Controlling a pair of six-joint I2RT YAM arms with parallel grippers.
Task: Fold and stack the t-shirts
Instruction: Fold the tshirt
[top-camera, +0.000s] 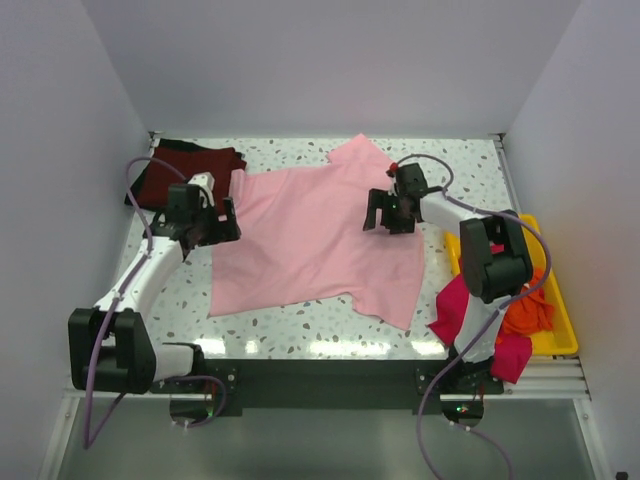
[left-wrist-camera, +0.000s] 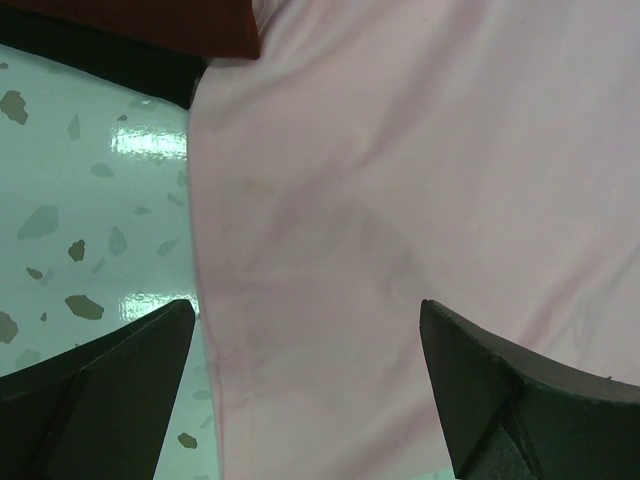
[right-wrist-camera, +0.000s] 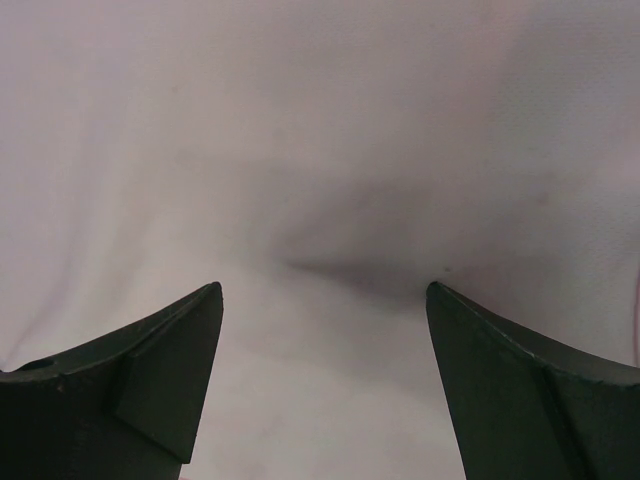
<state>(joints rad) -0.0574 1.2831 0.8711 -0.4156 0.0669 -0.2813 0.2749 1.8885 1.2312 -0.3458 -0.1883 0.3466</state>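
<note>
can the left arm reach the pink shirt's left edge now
Probably yes: the left claw hangs open over the left edge of the pale pink cotton t-shirt, nothing covering it there.

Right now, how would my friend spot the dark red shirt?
Find the speckled table, then its far left corner. The dark red shirt lies there beside the big pink shirt. It's folded small and dark, while the pink one is spread out flat.

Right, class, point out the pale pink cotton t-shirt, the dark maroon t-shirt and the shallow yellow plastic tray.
pale pink cotton t-shirt (top-camera: 300, 235): top view, middle of its body.
dark maroon t-shirt (top-camera: 188, 160): top view, its upper face.
shallow yellow plastic tray (top-camera: 556, 343): top view, bare near corner.
</note>
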